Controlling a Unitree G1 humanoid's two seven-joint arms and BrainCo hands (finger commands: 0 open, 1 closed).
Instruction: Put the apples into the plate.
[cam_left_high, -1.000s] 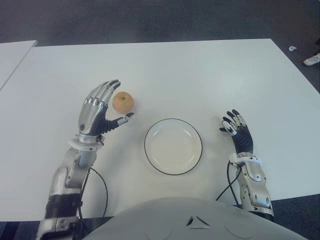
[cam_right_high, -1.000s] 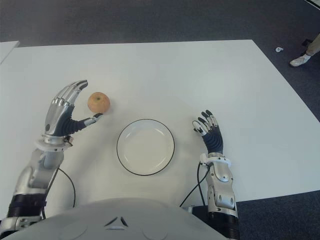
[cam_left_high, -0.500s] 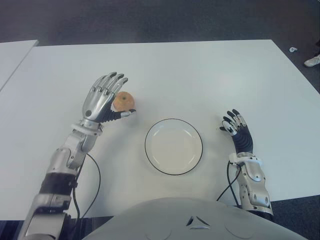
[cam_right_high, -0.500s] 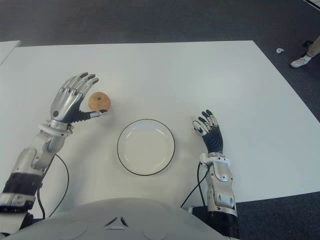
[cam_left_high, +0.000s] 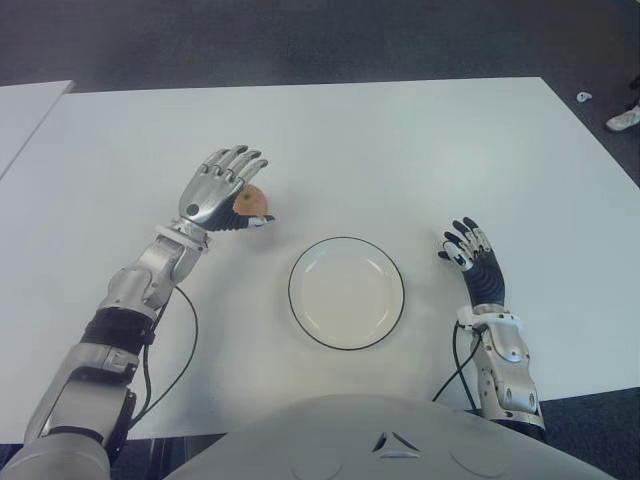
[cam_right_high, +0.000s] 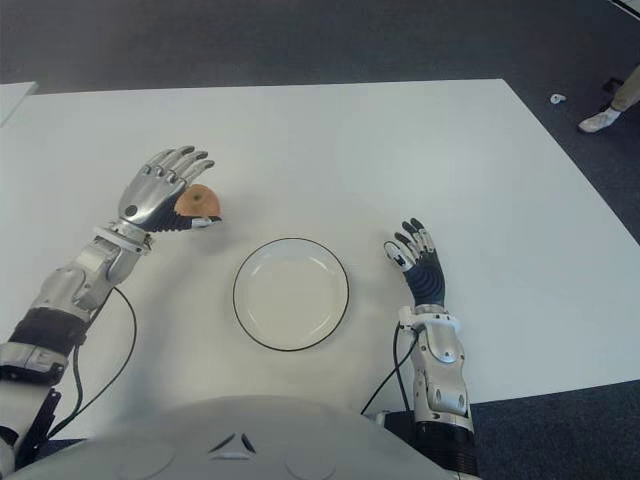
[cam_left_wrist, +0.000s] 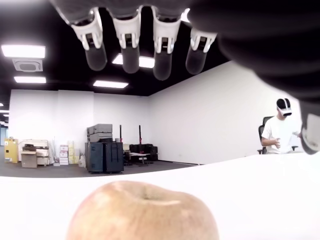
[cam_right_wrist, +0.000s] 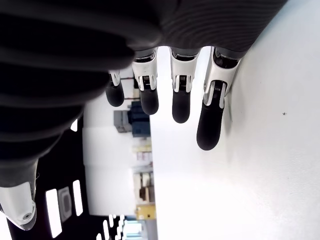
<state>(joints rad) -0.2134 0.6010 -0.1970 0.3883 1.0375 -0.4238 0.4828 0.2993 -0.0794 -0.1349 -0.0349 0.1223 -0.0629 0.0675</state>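
White worktop carries an apple sitting left of and slightly beyond the white black-rimmed plate, not in it. Left robot hand hovers over the apple, fingers spread above it, thumb beside it, no grasp. Right robot hand shows right of the plate, fingers loosely extended, holding nothing.

apple: orange-yellow, paler tan in the wrist view
plate: white, thin black rim
table: plain white
left hand: silver metal, black fingertips
right hand: black palm, white and black fingers
floor: dark grey
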